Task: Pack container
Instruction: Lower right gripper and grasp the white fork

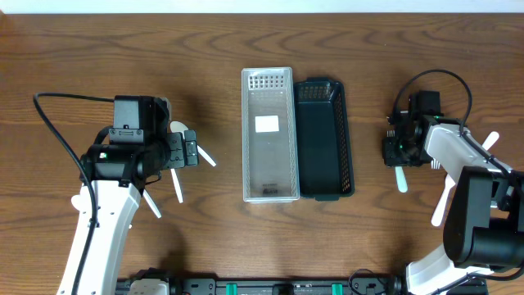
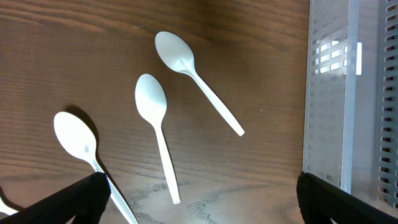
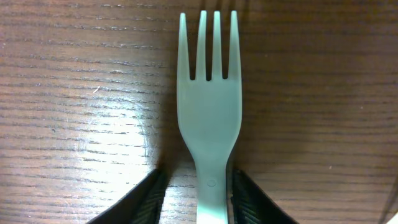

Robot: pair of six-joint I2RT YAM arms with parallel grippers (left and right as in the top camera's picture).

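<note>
A clear slotted container (image 1: pixel 268 176) and a dark basket (image 1: pixel 326 147) stand side by side at the table's middle. Three white spoons lie on the wood under my left gripper (image 2: pixel 200 200): one (image 2: pixel 191 70), one (image 2: pixel 153 112) and one (image 2: pixel 78 140) whose handle passes by the left finger. That gripper is open wide and empty; it shows in the overhead view (image 1: pixel 188 152). The clear container's wall (image 2: pixel 348 93) is at its right. My right gripper (image 3: pixel 199 193) is low over the table, open, with its fingers on either side of a pale green fork's (image 3: pixel 209 106) handle. Its left finger stands apart from the handle.
Two more white utensils lie right of the right arm, one (image 1: pixel 490 141) further back and one (image 1: pixel 441 203) nearer the front. The fork's handle (image 1: pixel 401 179) sticks out below the right gripper. Both arm bases stand at the front edge.
</note>
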